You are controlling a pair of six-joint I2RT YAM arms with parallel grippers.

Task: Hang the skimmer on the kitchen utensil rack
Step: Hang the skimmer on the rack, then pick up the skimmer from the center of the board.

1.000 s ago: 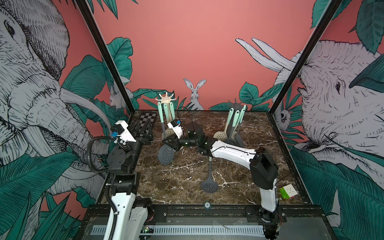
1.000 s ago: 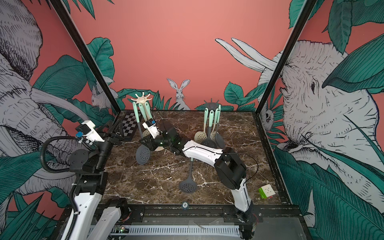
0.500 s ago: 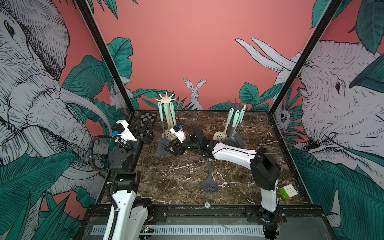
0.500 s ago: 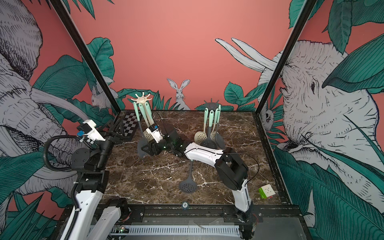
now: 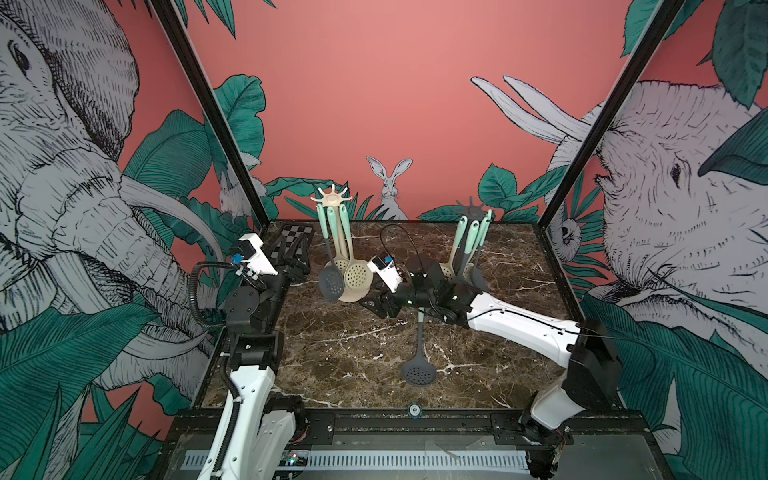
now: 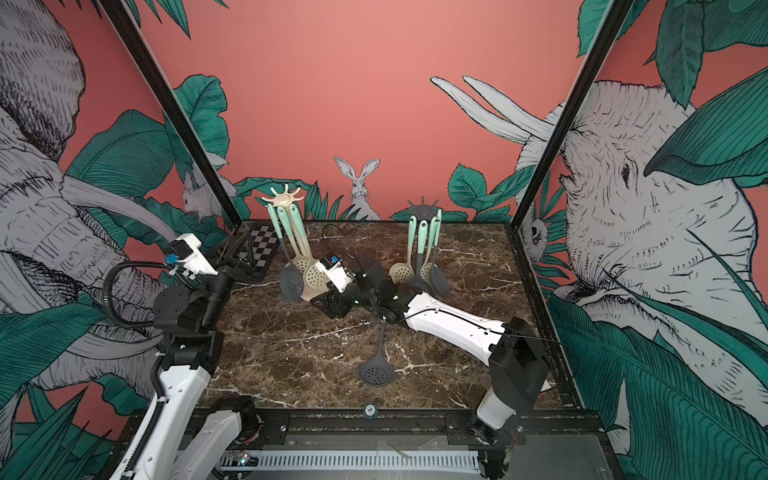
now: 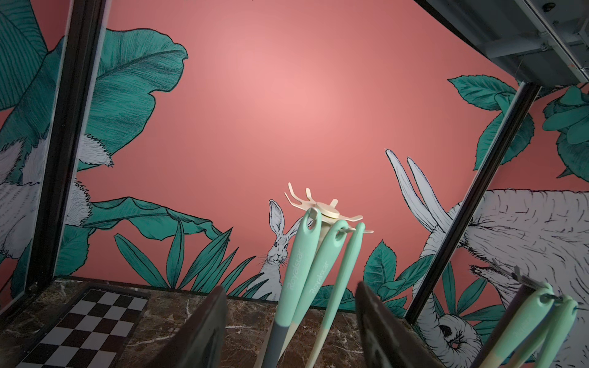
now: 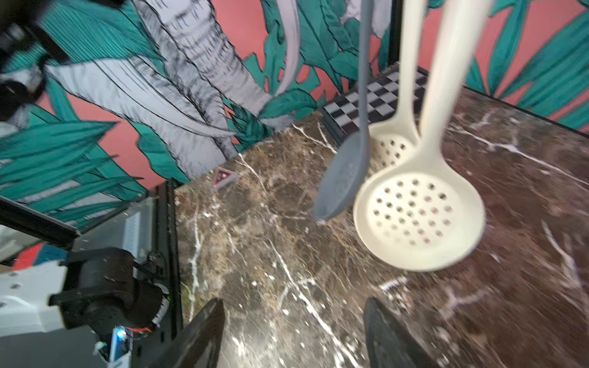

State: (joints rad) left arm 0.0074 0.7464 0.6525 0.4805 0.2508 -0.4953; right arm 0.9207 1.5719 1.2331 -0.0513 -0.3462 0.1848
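The beige rack [image 5: 332, 198] carries three utensils hung by their mint handles: a grey skimmer [image 5: 331, 283] and two cream skimmers [image 5: 356, 276]. Their heads bunch together just ahead of the right gripper [image 5: 372, 302]. That gripper stands wide with nothing between its jaws. In its wrist view the grey skimmer hangs nearly edge-on, just beside the cream ones.

Back behind the right gripper, beyond its wrist, the dark rack [image 5: 471, 208] holds more mint-handled utensils. The right arm [image 5: 511, 328] covers part of their heads, so their number is hard to tell.

A loose skimmer [image 5: 419, 372] lies flat on the tabletop [image 5: 353, 340], nearer the front edge than the right gripper and partly under its wrist, which hides the end of the handle.

The left gripper [image 5: 296, 261] is raised off the tabletop, wide and empty, pointing toward the beige rack's handles. Its wrist view cuts off the heads below them. The right wrist view is smeared by blur, so fine detail there is lost.
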